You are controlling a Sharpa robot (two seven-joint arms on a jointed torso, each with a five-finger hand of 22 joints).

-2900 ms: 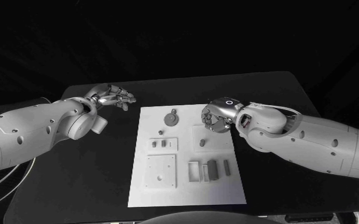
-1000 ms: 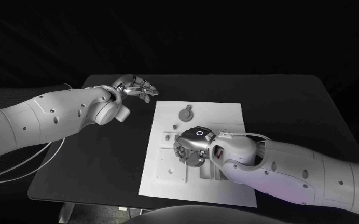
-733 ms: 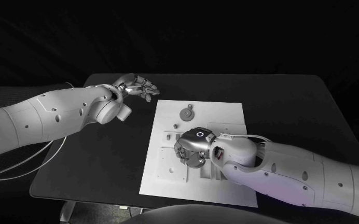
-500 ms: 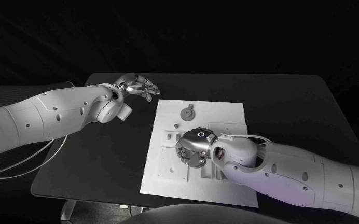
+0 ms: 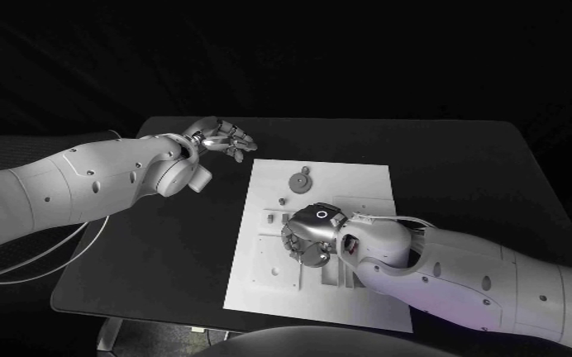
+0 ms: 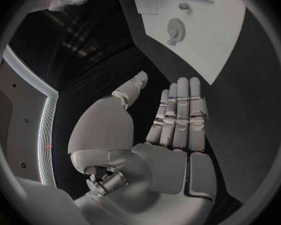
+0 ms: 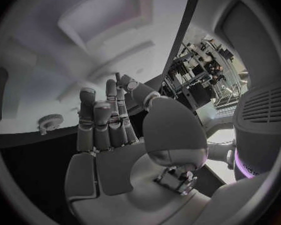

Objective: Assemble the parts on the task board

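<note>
Right hand point(image 5: 307, 237) low over task board point(image 5: 358, 183); left hand point(image 5: 221, 138) apart, empty

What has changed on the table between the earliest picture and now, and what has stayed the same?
The right hand has moved from the far part of the task board toward the robot and now hangs low over the board's middle, among the parts. I cannot tell whether it holds one. The left hand stays off the board's far left corner, open and empty. The round part lies where it was.
</note>
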